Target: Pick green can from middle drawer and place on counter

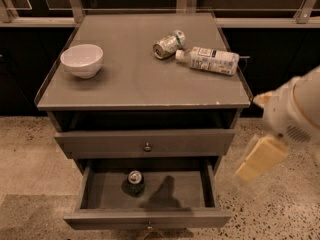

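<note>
Currently the gripper (261, 159) hangs at the right edge of the frame, well apart from the can (134, 182), which stands upright at lower centre in the drawer (145, 218). Its grip state cannot be told. Risk: a slanted approach likely clips the drawer wall or topples the can.

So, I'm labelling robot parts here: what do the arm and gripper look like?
The arm is a rounded white housing with a thin tan seam and a patch of small dark vent dots. The gripper, out to the right of the middle drawer, is pale yellow and blocky. No cables or markings show.
</note>
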You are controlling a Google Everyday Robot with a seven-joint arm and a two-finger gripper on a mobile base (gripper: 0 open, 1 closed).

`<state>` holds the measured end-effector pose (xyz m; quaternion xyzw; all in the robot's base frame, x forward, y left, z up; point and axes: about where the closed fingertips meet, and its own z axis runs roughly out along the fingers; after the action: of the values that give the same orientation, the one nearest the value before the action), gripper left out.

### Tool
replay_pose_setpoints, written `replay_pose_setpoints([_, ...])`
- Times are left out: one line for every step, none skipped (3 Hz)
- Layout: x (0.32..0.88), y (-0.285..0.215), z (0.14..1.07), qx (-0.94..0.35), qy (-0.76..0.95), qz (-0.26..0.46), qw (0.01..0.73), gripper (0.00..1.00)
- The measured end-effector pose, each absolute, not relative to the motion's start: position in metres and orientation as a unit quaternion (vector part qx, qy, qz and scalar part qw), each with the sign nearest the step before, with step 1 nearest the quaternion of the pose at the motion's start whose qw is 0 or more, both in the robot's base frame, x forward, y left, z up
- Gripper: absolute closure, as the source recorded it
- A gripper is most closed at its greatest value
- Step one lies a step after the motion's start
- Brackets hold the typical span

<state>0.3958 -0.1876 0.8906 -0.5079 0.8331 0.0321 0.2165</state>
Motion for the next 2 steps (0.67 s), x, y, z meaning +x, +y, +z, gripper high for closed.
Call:
replay_pose_setpoints([0.393,-0.146,0.809,-0.463,0.846,0.132,0.23,0.0])
replay_pose_setpoints([0.405,-0.14,0.797,-0.444,0.848,0.14,0.252,0.0])
